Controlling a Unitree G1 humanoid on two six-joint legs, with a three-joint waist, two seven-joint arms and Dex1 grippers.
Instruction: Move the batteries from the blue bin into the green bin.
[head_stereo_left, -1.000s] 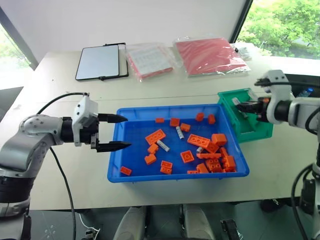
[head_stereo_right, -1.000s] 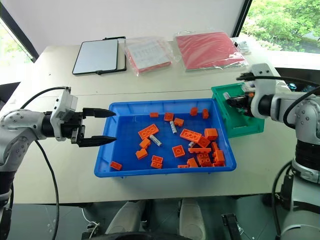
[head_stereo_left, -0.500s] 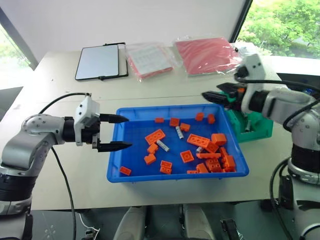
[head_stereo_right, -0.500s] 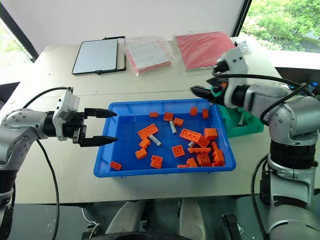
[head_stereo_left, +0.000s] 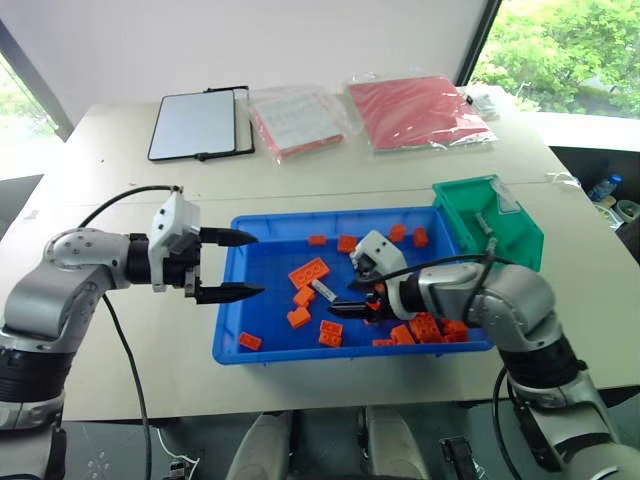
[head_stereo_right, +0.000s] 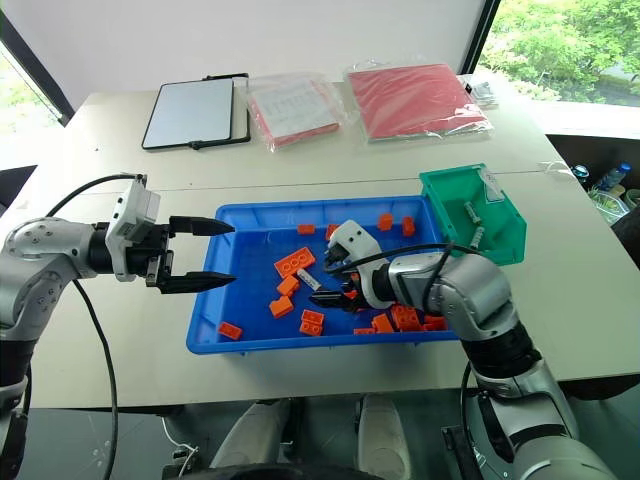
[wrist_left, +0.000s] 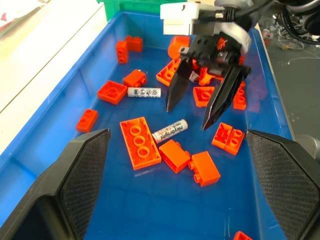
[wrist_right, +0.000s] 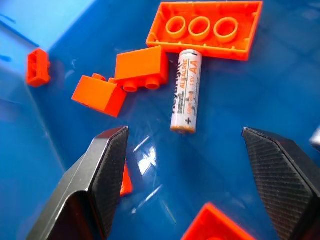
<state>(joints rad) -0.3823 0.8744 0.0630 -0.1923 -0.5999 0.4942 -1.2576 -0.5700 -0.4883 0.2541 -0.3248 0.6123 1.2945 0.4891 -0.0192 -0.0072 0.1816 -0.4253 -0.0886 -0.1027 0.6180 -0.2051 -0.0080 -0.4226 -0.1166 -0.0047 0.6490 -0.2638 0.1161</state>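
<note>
Your right gripper (wrist_left: 207, 107) hangs with jaws wide and empty over the nearest battery (wrist_right: 186, 90), which lies flat on the floor of the blue bin (head_stereo_left: 232, 312), just beside a long orange brick (wrist_right: 205, 29). A second battery (wrist_left: 144, 92) lies farther along the same bin, and at least one seems to rest already in the green bin (head_stereo_left: 520, 245), though it is small there. Expect a light, rigid, smooth cylinder that rolls easily; pinch it across the middle of its length, jaws square to its axis. Its label reads "ALKALINE", "AA" and a plus mark; the brand looks like "Heybright". Your left gripper (head_stereo_left: 232, 265) waits wide and empty at the bin's left rim.
</note>
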